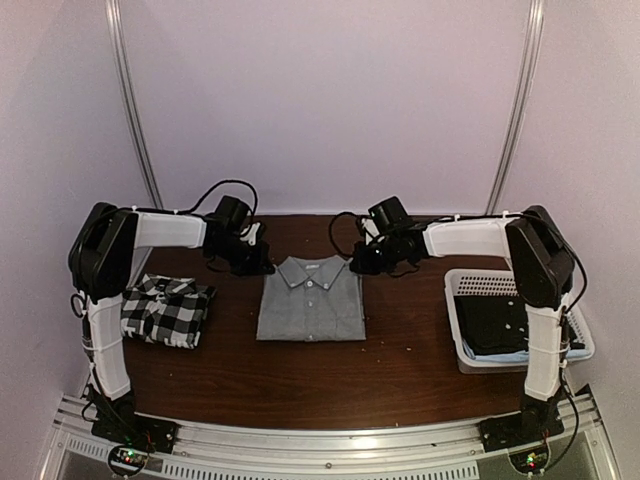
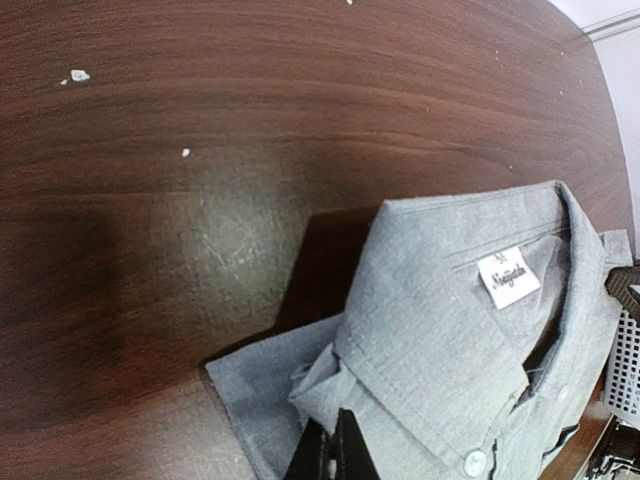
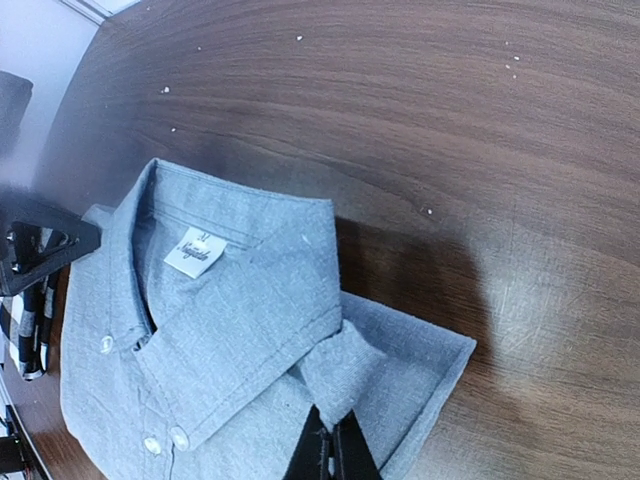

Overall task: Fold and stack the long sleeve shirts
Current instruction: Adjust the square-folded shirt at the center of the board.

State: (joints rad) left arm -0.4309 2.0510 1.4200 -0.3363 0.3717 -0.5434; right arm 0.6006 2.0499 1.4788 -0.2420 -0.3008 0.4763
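Lying folded at the desk's left, the checked shirt sits beside the left arm; a basket holding dark clothes stands right. Farther back, the grey shirt lies folded at centre, collar away. The left end effector and right end effector are closed, each pinching a shoulder corner.

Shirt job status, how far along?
Done: the checked shirt lies folded on the left, and the grey shirt is folded to a rectangle in the middle. In hand: the left gripper and right gripper look shut on the grey shirt's shoulders. Left: stacking, since the two shirts lie apart.
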